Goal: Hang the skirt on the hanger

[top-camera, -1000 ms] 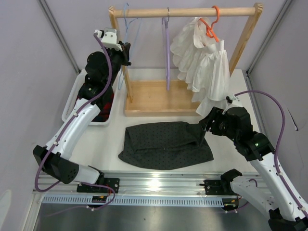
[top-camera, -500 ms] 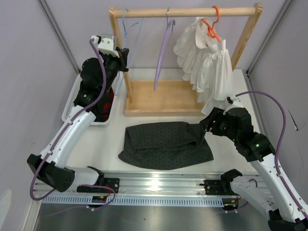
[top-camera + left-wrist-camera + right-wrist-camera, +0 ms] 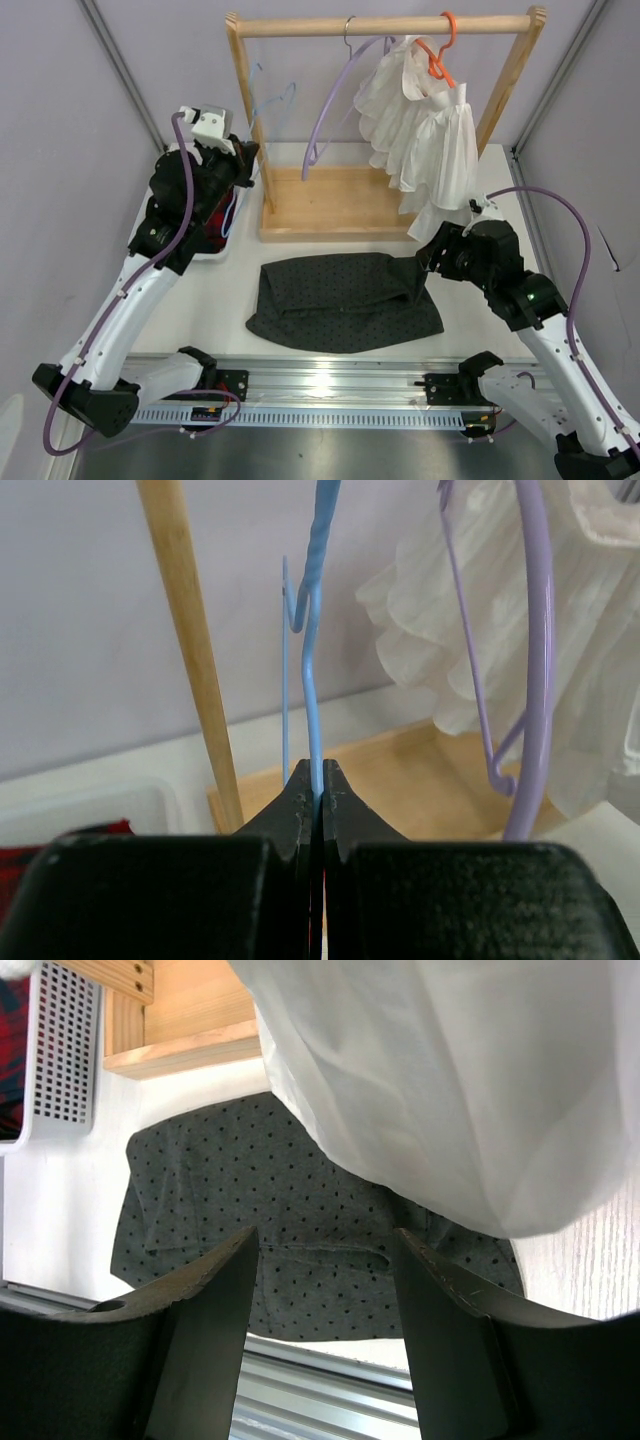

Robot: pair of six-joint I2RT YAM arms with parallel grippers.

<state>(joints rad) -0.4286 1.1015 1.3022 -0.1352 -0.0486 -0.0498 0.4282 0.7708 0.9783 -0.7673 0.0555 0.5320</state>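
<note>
Pinching thin pale-blue hanger in clamped left pincer, clear only from wrist; spread right pincer over dotted skirt.

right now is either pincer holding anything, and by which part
The left pincer is shut on the light-blue hanger, pinching its thin wire below the twisted section. The right pincer is open over the skirt, holding nothing.

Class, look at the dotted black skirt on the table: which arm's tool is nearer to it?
Right. The right tool is open at the right edge of the skirt; the left tool is far off by the rack, shut on the light-blue hanger.
</note>
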